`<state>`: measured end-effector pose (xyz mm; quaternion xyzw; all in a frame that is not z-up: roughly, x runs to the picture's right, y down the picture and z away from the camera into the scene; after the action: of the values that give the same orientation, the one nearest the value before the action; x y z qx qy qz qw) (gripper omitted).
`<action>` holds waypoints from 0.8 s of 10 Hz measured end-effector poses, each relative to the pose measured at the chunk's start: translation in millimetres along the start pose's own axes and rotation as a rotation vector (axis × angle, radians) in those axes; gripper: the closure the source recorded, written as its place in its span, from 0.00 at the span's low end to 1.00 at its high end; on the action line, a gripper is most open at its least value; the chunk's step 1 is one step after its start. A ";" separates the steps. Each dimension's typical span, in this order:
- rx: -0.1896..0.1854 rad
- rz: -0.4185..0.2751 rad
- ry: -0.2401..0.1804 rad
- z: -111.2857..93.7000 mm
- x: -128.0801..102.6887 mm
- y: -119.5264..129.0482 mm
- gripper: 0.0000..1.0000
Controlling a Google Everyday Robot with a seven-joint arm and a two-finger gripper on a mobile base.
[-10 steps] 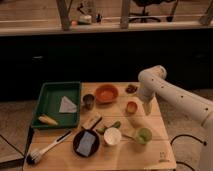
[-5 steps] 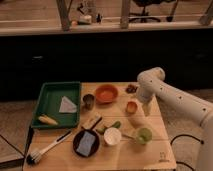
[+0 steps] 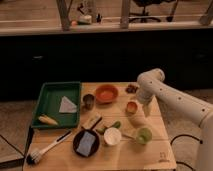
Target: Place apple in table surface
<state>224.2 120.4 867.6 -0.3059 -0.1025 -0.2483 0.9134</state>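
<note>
Gripper (image 3: 145,111), fingers apart, hangs beside the apple (image 3: 131,106) on the tabletop (image 3: 125,156); a careless withdrawal could roll it.

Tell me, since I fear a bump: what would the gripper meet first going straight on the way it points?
Probably the bare table surface just right of the apple: the gripper points down beside it. Depth is unclear, so it might graze the apple.

Readable text: none in view.
Table surface (image 3: 150,146): small dark mark (image 3: 162,155) at the 5 o'clock corner; not legible.
Gripper (image 3: 145,113): pointing down, just at 3 o'clock of the apple (image 3: 131,106); no marking legible.
</note>
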 end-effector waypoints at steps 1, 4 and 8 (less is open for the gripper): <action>-0.001 -0.004 -0.001 1.0 0.0 0.3 0.20; -0.002 -0.013 -0.004 3.6 1.4 2.2 0.20; -0.005 -0.027 -0.010 7.6 2.5 4.8 0.20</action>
<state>228.6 127.3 872.1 -0.3080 -0.1103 -0.2595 0.9086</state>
